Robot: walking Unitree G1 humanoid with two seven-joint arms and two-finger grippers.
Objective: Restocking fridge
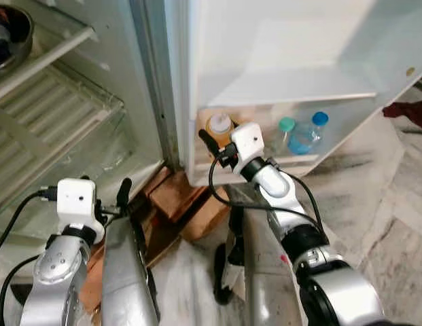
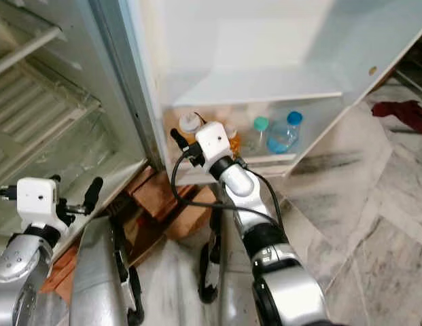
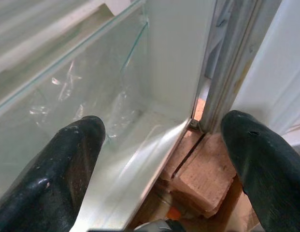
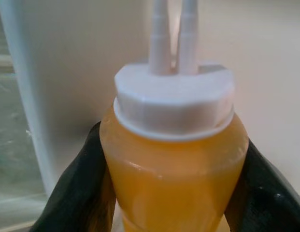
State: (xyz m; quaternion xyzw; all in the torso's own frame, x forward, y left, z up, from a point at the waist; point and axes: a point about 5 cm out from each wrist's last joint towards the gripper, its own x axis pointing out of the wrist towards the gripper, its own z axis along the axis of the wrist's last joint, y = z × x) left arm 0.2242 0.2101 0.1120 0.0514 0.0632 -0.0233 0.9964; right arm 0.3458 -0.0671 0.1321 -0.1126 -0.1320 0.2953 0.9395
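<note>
I have the right tool point(image 4: 171, 193) clamped on the orange squeeze bottle with the white twin-nozzle cap point(image 4: 174, 150), which stands at the 9 o'clock end of the white fridge door's bottom shelf point(image 1: 292, 161). At its 3 o'clock stand a clear bottle with a green cap point(image 1: 285, 129) and a blue-capped bottle point(image 1: 309, 134). My left tool point(image 3: 164, 159) hangs with fingers apart before the clear crisper drawer point(image 3: 92, 96), above the reddish bricks point(image 3: 207, 169).
</note>
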